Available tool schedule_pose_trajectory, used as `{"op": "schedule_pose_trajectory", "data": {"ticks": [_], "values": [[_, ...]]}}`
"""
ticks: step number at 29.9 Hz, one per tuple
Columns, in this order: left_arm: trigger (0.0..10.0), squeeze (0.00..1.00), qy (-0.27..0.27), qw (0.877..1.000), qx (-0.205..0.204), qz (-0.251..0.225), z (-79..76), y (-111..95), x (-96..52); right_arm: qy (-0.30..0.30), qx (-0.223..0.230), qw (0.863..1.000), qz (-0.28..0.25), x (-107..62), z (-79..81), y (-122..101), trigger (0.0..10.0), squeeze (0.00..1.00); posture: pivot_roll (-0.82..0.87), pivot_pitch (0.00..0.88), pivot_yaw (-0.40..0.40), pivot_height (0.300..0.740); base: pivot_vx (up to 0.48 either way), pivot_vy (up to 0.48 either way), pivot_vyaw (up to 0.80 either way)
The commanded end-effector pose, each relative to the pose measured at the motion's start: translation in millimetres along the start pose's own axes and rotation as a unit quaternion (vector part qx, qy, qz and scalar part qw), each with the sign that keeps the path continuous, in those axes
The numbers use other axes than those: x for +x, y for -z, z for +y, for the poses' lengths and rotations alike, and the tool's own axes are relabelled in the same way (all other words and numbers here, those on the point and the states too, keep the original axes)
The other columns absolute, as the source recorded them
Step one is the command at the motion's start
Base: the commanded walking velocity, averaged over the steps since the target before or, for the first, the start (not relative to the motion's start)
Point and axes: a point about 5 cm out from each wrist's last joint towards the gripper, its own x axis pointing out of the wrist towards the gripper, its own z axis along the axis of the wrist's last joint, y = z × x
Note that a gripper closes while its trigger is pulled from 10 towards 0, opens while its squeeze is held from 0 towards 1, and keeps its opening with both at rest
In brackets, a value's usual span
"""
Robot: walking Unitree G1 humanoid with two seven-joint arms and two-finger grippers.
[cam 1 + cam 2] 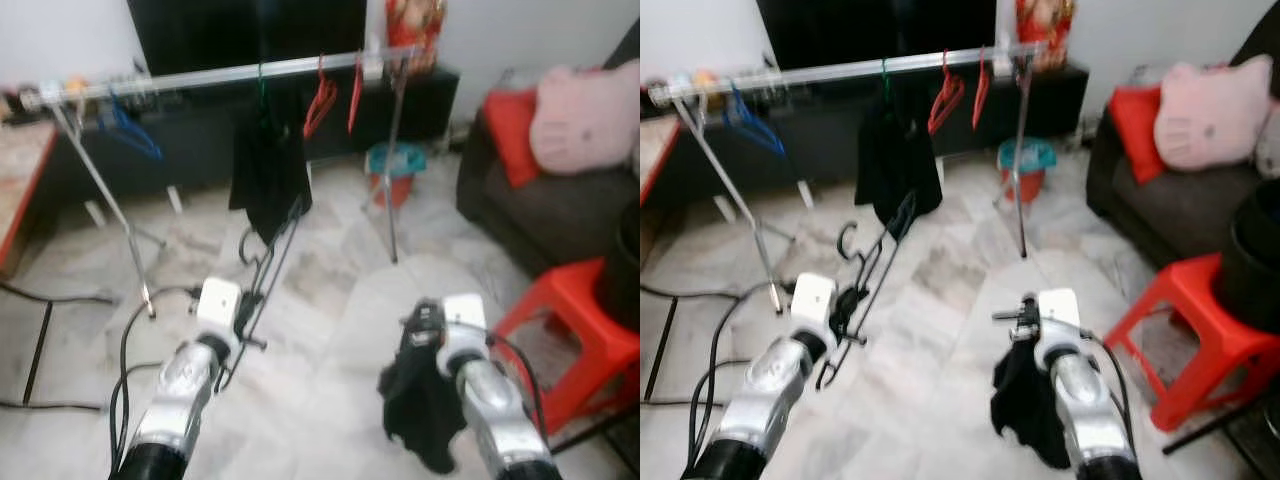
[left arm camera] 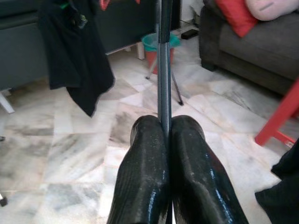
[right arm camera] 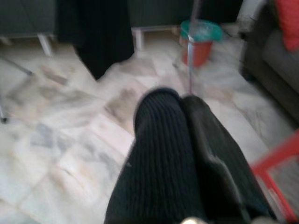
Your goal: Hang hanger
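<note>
Ahead of you, across the pale marble floor (image 1: 320,330), stands the long silver clothes rail on thin metal legs (image 1: 220,75), running left to right in front of a dark low cabinet (image 1: 200,140). It already carries a black garment on a green hanger (image 1: 268,165) near its middle, two red plastic hangers (image 1: 335,95) to the right of that, and a blue hanger (image 1: 130,130) towards the left. Aim for the bare stretch of bar between the blue hanger and the black garment; judging by the spacing, that is your roomiest slot.

On the right sit a dark sofa with red and pink cushions (image 1: 560,190) and a red plastic stool (image 1: 575,330); keep your right arm away from them as you walk in.

Your right gripper (image 1: 1025,322) has its fingers pressed together on a limp black cloth (image 1: 1025,400) that hangs well below the wrist, so keep it low and out of the way.

Your left gripper (image 1: 243,318) pinches the thin black wire hanger (image 1: 872,265) by its rod, fingers (image 2: 149,172) tight around it, the hook uppermost and tilted towards the rail. The rail is well apart from you, so close in first, then raise the hook above the bar and lower it on before you let go
</note>
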Motion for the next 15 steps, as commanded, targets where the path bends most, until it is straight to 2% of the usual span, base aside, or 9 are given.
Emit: {"op": "schedule_pose_trajectory", "data": {"ticks": [1,5,9,10,11,13,14,15], "values": [[10.0,0.0,0.033,0.999,0.02,0.019,-0.8,-0.9,-1.0,-0.003,-0.004,1.0,-0.022,5.4,2.6,-12.8,10.0,0.0,0.03,0.0,0.011,0.74,0.0,0.0,0.0],[10.0,0.0,0.08,0.994,0.047,0.05,-0.5,2.2,-6.9,0.007,-0.007,1.0,-0.017,8.2,-0.2,-15.0,10.0,0.0,0.03,0.0,0.01,0.74,0.0,0.0,0.0],[10.0,0.0,0.131,0.984,0.084,0.081,6.8,1.1,-17.7,0.016,-0.012,1.0,-0.015,12.5,-6.2,-20.1,10.0,0.0,0.04,0.0,0.008,0.74,0.0,0.0,0.0],[10.0,0.0,0.158,0.977,0.105,0.101,10.1,-0.3,-22.2,0.024,-0.019,0.999,-0.009,15.3,-10.1,-22.1,10.0,0.0,0.04,0.0,0.008,0.74,0.0,0.0,0.0],[10.0,0.0,0.158,0.977,0.105,0.101,10.1,-0.3,-22.2,0.024,-0.019,0.999,-0.009,15.3,-10.1,-22.1,10.0,0.0,0.04,0.0,0.008,0.74,0.0,0.0,0.0],[10.0,0.0,0.18,0.969,0.12,0.118,11.5,0.3,-25.7,0.03,-0.025,0.999,-0.005,17.2,-13.1,-23.3,10.0,0.0,0.04,0.0,0.008,0.74,0.0,0.0,0.0],[10.0,0.0,0.201,0.963,0.126,0.132,11.4,1.4,-29.3,0.036,-0.028,0.999,0.001,18.6,-15.6,-23.8,10.0,0.0,0.04,0.0,0.008,0.74,0.0,0.0,0.0],[10.0,0.0,0.234,0.948,0.151,0.153,11.5,4.0,-35.5,0.046,-0.038,0.998,0.008,21.4,-20.1,-25.1,10.0,0.0,0.04,0.0,0.008,0.74,0.0,0.0,0.0]]}}
